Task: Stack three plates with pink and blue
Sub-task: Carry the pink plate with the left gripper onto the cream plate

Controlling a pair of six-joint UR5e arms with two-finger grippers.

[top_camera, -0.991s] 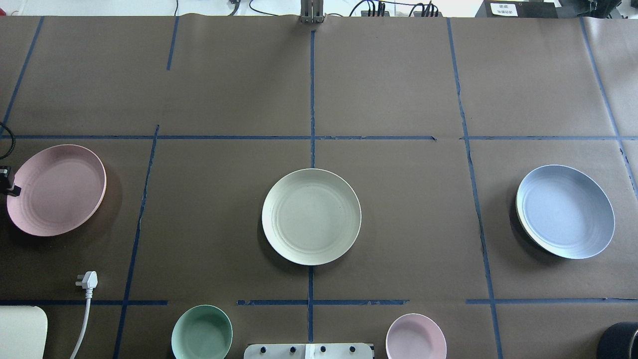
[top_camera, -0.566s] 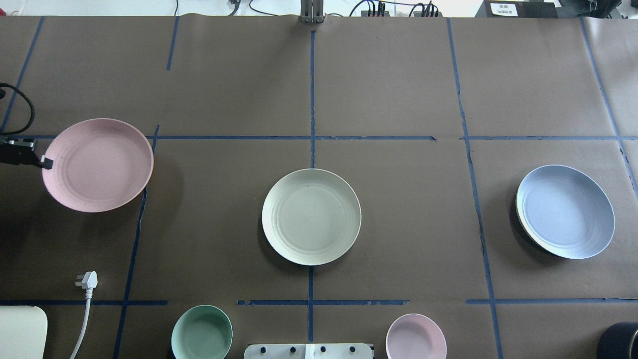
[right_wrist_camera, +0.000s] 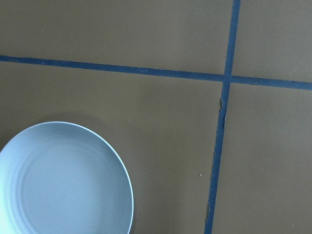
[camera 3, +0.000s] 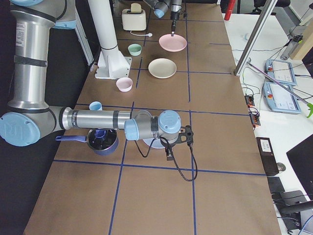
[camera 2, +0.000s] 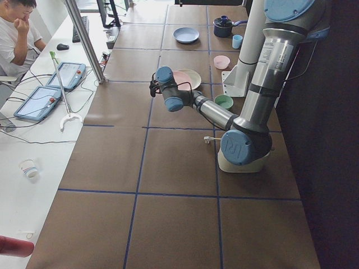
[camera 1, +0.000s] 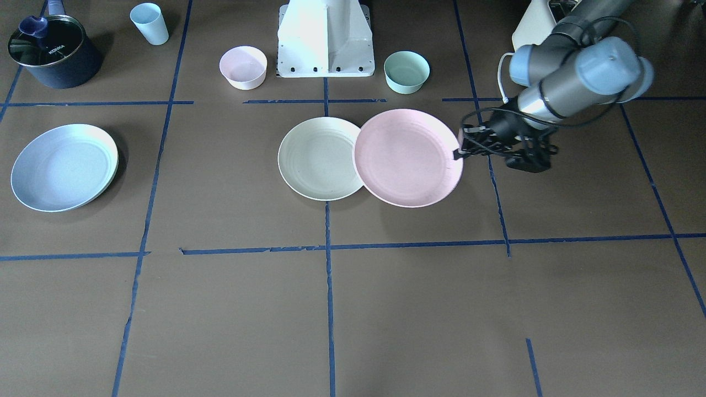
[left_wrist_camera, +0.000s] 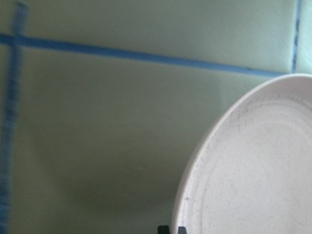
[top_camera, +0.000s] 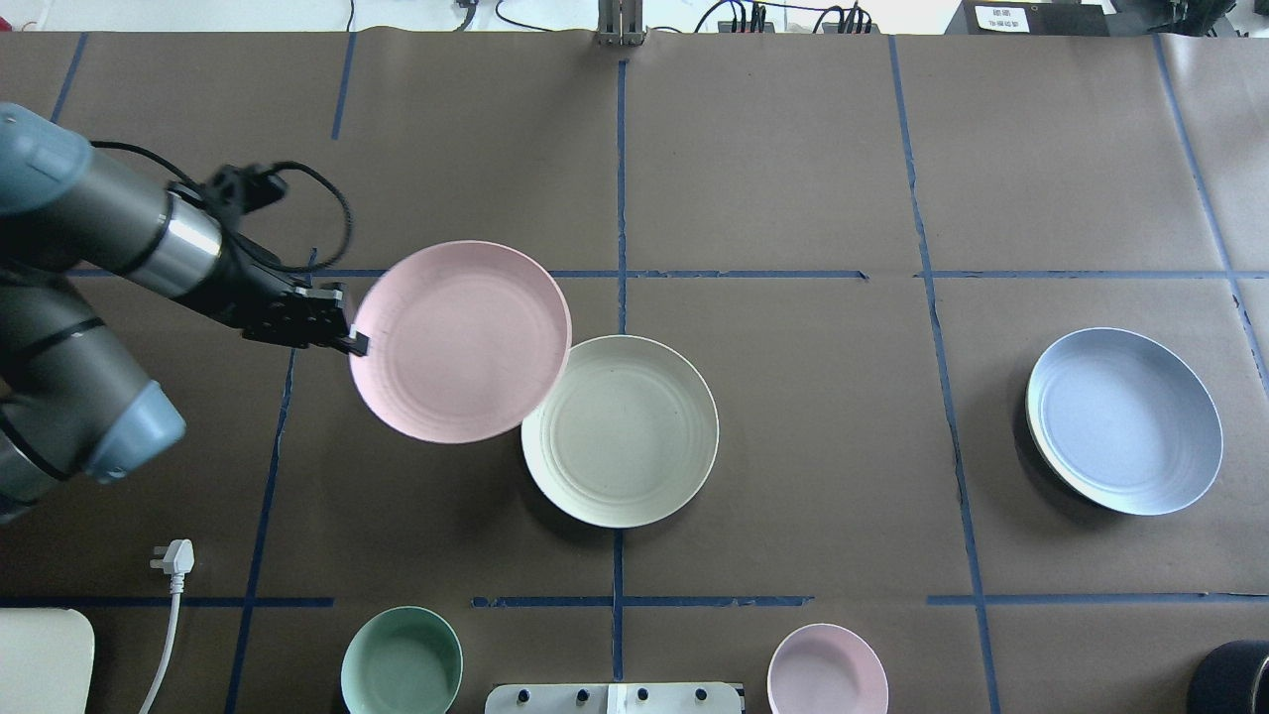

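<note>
The left tool (top_camera: 355, 343) is closed narrowly on the left rim of the pale pink shallow round matte plate (top_camera: 461, 342), pinching that edge between its fingers and holding the plate roughly level above the brown paper-covered tabletop (top_camera: 793, 149). In the overhead view the pink plate's near right edge overlaps the far left rim of the cream-white shallow round plate (top_camera: 625, 436), which lies flat at the middle of the tabletop. The light blue shallow round plate (top_camera: 1125, 421) lies well apart at the right side. The right tool (camera 3: 188, 135) hangs over the tabletop by the blue plate; it is wide open. Along the near edge stand a small mint-green bowl (top_camera: 402, 662) and a small deep pink bowl (top_camera: 828, 669)
</note>
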